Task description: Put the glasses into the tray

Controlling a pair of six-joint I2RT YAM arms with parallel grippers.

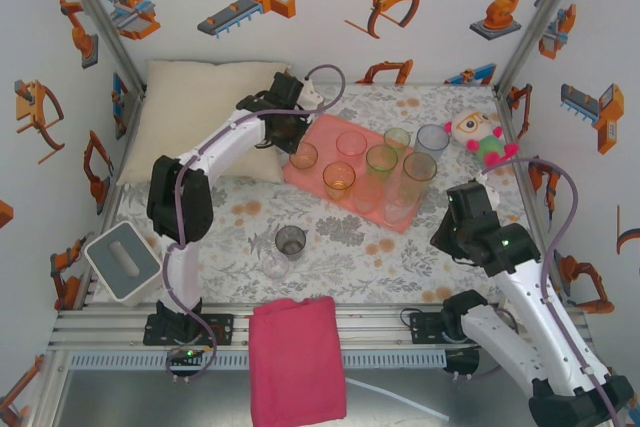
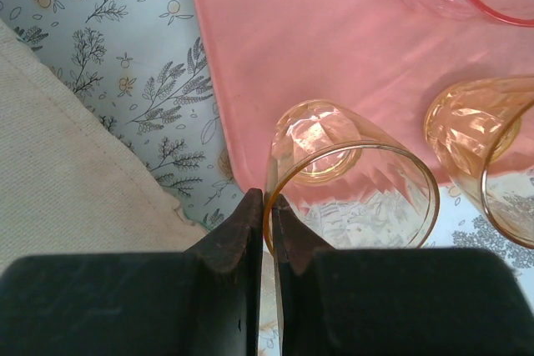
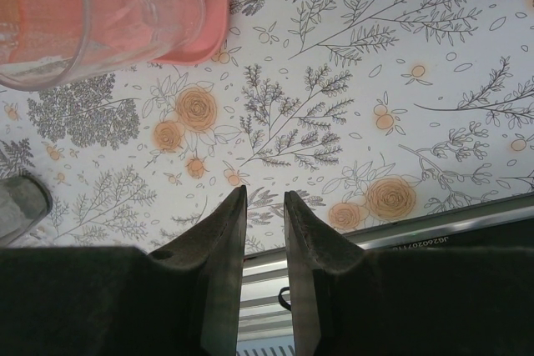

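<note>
Right now the left claw (image 2: 267, 199) pinches the rim of an orange glass (image 2: 325, 147), one finger inside and one outside. The glass stands over the near left corner of the tray (image 2: 275, 31); whether its base already rests there I cannot tell.

The corner is the danger. If the base sits half on the raised edge, letting go could tip the glass off onto the tablecloth (image 2: 125, 56). A finger pulling out of the rim at an angle could drag it over too. A second orange glass (image 2: 480, 139) stands near on the right, so a sideways slide may knock it.

The right claw (image 3: 265, 198) hangs slightly spread and empty above the tablecloth. A grey glass (image 1: 290, 241) and a clear glass (image 1: 272, 265) wait together, well apart from the tray.
</note>
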